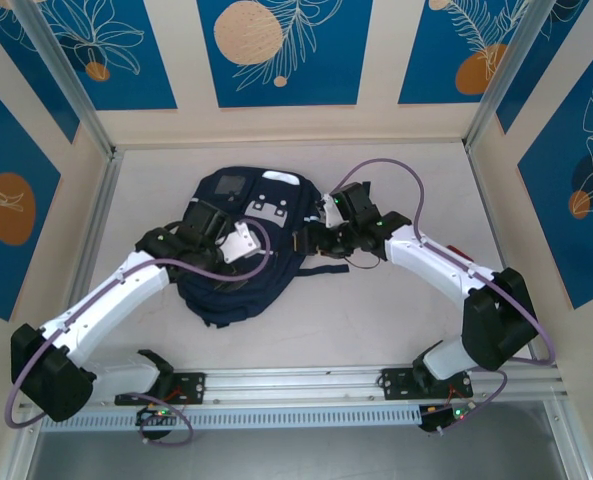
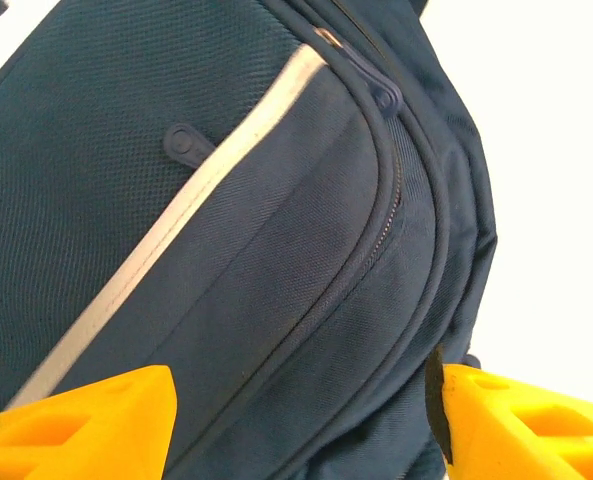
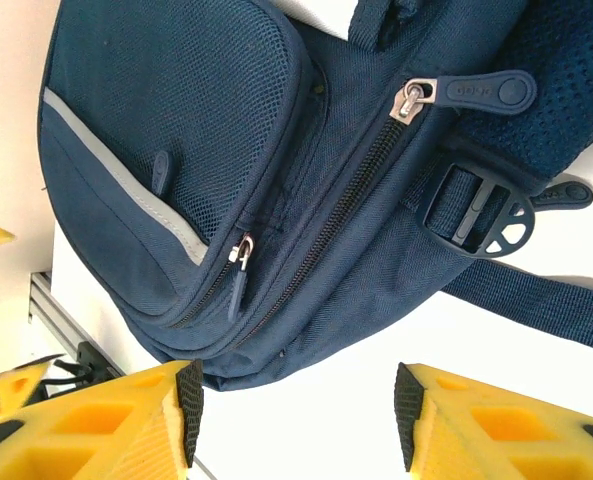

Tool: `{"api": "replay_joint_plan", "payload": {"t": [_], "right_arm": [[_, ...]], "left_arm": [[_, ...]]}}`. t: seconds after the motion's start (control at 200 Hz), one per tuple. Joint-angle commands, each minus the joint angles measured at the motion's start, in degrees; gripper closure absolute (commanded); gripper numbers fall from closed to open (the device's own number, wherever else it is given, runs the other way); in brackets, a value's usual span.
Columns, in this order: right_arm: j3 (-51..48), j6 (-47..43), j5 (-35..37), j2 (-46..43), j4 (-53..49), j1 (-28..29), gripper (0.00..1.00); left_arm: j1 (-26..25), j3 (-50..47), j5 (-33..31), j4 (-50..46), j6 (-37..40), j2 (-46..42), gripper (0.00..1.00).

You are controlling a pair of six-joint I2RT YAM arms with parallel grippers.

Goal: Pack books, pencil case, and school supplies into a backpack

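On the backpack, at one long zip: a rubber pull with raised lettering, too small to read. Lies flat on the left half of a pale table, dark navy, grey patch facing up. Above its front pocket, left gripper, yellow fingers spread wide, gripping nothing. Just beside its right edge, right gripper, black pads apart, nothing between. Beyond the backpack, cream walls with blue leaf-printed panels; on its near side, a metal rail.
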Motion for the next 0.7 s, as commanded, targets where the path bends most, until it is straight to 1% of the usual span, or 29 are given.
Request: {"api": "replay_joint_plan", "payload": {"t": [0.0, 0.095, 0.155, 0.36, 0.46, 0.56, 0.635, 0.67, 0.695], "right_arm": [[-0.8, 0.4, -2.2, -1.4, 0.6, -0.6, 0.44], [-0.7, 0.2, -2.6, -1.4, 0.7, -0.9, 0.44], [-0.5, 0.2, -2.8, -1.4, 0.8, -1.0, 0.44], [-0.4, -0.2, -3.0, -0.9, 1.0, -1.0, 0.44], [-0.4, -0.9, -3.2, -0.3, 1.2, -0.9, 0.44], [0.4, -2.2, -3.3, 0.7, 1.3, -0.4, 0.47], [1.6, -3.1, -3.1, 2.0, 1.3, 0.7, 0.49], [2.1, -3.2, -3.2, 2.7, 1.3, 1.3, 0.49], [2.6, -3.3, -3.4, 3.3, 1.5, 1.7, 0.50]], "left_arm": [[-0.5, -2.9, -0.6, 2.5, 14.1, 1.2, 0.33], [-0.2, -4.6, -3.8, 5.3, 17.7, 3.3, 0.37], [0.5, -5.1, -5.0, 7.5, 18.9, 4.5, 0.41], [3.5, -4.0, -2.4, 10.6, 18.9, 6.4, 0.53], [4.0, -3.6, -2.1, 10.5, 19.3, 6.4, 0.66], [4.3, -3.0, -2.0, 10.4, 19.6, 6.2, 0.85], [4.4, -2.2, -1.0, 9.5, 19.2, 5.8, 0.97], [4.6, -1.9, -0.5, 9.4, 18.7, 5.4, 1.00], [4.7, -1.8, 0.0, 9.4, 18.5, 4.9, 1.00]]}}
